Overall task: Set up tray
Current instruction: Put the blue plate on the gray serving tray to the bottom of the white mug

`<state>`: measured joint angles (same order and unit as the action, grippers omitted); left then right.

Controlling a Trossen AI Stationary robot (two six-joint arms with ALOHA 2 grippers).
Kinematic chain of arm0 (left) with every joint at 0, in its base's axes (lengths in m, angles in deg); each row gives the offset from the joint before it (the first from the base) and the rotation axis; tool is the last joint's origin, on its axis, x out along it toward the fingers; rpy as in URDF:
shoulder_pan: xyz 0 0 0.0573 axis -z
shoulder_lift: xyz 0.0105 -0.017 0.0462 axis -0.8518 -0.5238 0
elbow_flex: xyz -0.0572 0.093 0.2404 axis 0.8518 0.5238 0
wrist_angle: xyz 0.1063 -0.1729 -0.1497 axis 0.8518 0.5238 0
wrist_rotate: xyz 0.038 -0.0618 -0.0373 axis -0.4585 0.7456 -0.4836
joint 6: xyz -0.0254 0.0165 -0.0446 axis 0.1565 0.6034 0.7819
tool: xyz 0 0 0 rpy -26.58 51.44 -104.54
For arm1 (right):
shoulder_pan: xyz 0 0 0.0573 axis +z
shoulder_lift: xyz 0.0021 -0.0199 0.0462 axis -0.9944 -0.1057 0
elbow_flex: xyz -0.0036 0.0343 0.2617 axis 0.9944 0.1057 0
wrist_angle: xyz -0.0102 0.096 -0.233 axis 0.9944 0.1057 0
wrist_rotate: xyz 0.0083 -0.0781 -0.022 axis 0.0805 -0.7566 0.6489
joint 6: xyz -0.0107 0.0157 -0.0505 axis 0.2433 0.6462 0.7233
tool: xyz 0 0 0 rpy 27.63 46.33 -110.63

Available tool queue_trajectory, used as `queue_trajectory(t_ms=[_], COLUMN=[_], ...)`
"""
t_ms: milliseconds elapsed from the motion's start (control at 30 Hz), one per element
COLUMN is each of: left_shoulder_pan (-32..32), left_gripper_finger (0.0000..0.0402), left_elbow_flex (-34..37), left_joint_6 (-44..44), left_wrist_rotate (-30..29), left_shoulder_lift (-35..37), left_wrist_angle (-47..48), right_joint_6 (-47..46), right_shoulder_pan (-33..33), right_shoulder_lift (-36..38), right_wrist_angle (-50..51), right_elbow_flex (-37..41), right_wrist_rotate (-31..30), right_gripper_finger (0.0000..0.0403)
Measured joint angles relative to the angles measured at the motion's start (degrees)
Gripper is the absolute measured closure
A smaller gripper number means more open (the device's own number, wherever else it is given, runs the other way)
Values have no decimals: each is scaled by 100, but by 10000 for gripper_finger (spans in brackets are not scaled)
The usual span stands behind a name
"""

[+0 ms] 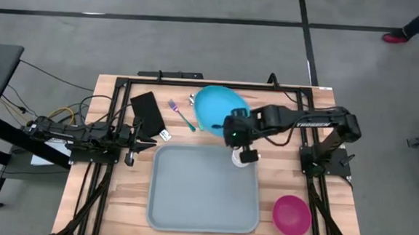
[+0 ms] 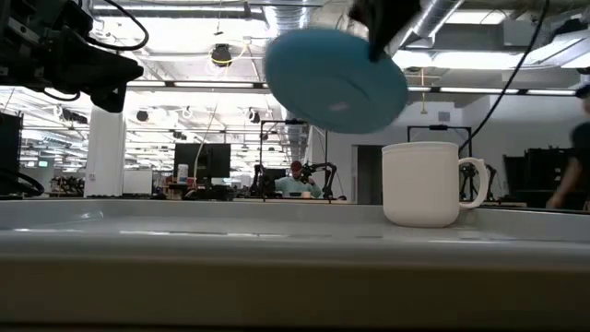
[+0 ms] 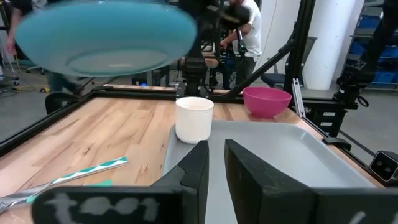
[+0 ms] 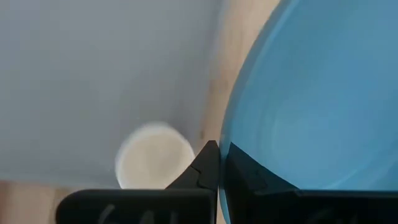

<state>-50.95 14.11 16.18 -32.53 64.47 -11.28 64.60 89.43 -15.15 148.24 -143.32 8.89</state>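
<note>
The grey-blue tray (image 1: pixel 203 197) lies flat on the wooden table. A white mug (image 1: pixel 247 158) stands in its far right corner. My right gripper (image 1: pixel 232 131) is shut on the round blue plate (image 1: pixel 217 107), which is up in the air over the table just beyond the tray's far rim. The low view shows the plate (image 2: pixel 336 78) tilted above the mug (image 2: pixel 422 184). My left gripper (image 1: pixel 149 144) waits raised at the tray's left far corner, fingers (image 3: pixel 202 165) slightly open and touching nothing. My right gripper pinches the blue plate by its rim (image 4: pixel 232 142), on the side nearest the tray, between the two fingers. The fingers slant down from the table's right side. The plate is lifted clear of the table and sits tilted in the hold.
A black napkin (image 1: pixel 148 112) and teal-handled cutlery (image 1: pixel 182 116) lie on the table beyond the tray's far left corner. A pink bowl (image 1: pixel 292 214) stands on the wood right of the tray's near corner. A black frame rail runs around the table edge.
</note>
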Motion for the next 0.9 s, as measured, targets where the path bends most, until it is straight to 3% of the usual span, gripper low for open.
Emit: queue_trajectory(t_ms=[233,433,567,900], left_shoulder_pan=[0,-2,0,-2], left_gripper_finger=[361,361,362,361], left_elbow_flex=[1,1,-1,1], left_joint_6=[0,2,0,2], left_wrist_rotate=[0,0,0,0], left_shoulder_lift=[0,-2,-2,-2], left_wrist_angle=[0,0,0,0], right_joint_6=[-43,-603,-1202,-2707], right_shoulder_pan=[655,1196,1570,2532], right_shoulder_lift=[-665,-1278,-1653,-2548], right_wrist_angle=[227,342,438,362], right_elbow_flex=[-1299,-2059,-2195,-2190], right_wrist_rotate=[34,481,555,1422], right_gripper_finger=[403,403,403,403])
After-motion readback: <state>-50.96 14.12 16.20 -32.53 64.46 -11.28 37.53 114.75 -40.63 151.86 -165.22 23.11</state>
